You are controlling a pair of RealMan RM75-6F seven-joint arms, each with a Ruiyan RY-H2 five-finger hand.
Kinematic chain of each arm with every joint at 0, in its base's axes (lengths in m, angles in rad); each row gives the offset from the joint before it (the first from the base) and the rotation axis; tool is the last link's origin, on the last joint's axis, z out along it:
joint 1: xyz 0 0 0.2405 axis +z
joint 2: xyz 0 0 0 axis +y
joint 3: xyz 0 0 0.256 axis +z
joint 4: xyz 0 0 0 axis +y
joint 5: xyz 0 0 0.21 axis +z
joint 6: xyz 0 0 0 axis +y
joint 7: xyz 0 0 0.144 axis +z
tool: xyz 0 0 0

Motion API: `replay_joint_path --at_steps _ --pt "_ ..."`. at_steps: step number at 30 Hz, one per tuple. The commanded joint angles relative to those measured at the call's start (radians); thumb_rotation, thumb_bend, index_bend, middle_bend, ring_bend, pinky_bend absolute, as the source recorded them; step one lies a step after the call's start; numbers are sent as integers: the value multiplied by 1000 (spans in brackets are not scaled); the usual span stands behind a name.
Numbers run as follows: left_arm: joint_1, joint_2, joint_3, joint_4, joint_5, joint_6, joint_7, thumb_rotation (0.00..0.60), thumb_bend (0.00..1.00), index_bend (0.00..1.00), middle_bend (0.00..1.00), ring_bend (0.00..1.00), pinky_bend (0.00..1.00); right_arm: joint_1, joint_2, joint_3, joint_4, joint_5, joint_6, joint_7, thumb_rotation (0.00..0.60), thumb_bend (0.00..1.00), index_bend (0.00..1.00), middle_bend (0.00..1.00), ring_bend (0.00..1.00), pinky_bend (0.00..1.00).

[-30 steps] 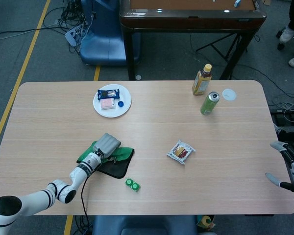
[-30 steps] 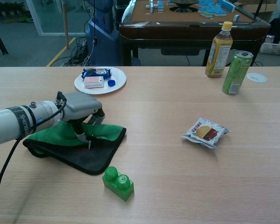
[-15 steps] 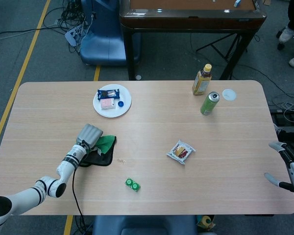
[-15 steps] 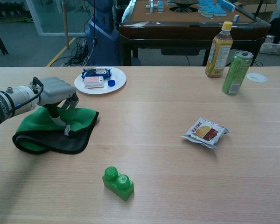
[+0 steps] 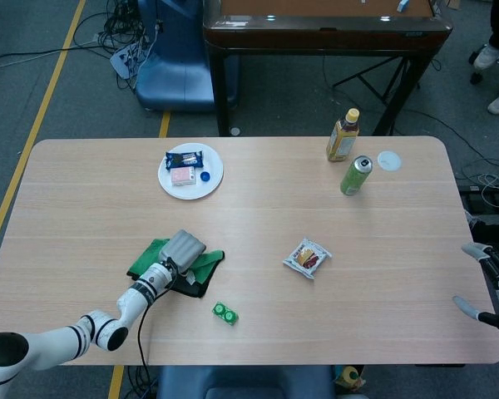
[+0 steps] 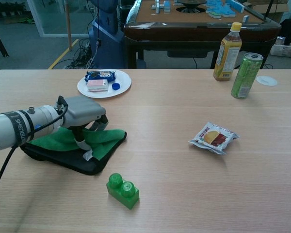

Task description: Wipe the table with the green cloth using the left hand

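Observation:
The green cloth, with a dark underside, lies crumpled on the wooden table at the front left. My left hand presses down on top of the cloth, fingers bent onto the fabric. My right hand hangs past the table's right edge, fingers apart, holding nothing; the chest view does not show it.
A green toy brick sits just in front of the cloth. A snack packet lies mid-table. A white plate with small items stands behind the cloth. A bottle and a green can stand at the back right.
My left hand slid the cloth left and away, then back to the right and toward the front, bunching it as it went. The right hand barely moved.

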Motion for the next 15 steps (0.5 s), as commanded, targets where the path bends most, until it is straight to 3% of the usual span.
replay_joint_path --at_steps 1,8,15 --pt "-6 -13 12 -35 25 12 5 600 137 560 629 626 871 -1 0 0 0 1 1 0 600 199 225 258 191 195" --pt "-8 -14 31 -86 53 28 22 600 137 560 629 626 871 -2 -1 1 2 4 0 3 600 199 226 258 191 195" --pt "-4 -8 37 -23 34 27 65 600 138 560 629 626 871 1 -4 3 4 3 -5 3 600 198 225 258 191 195"
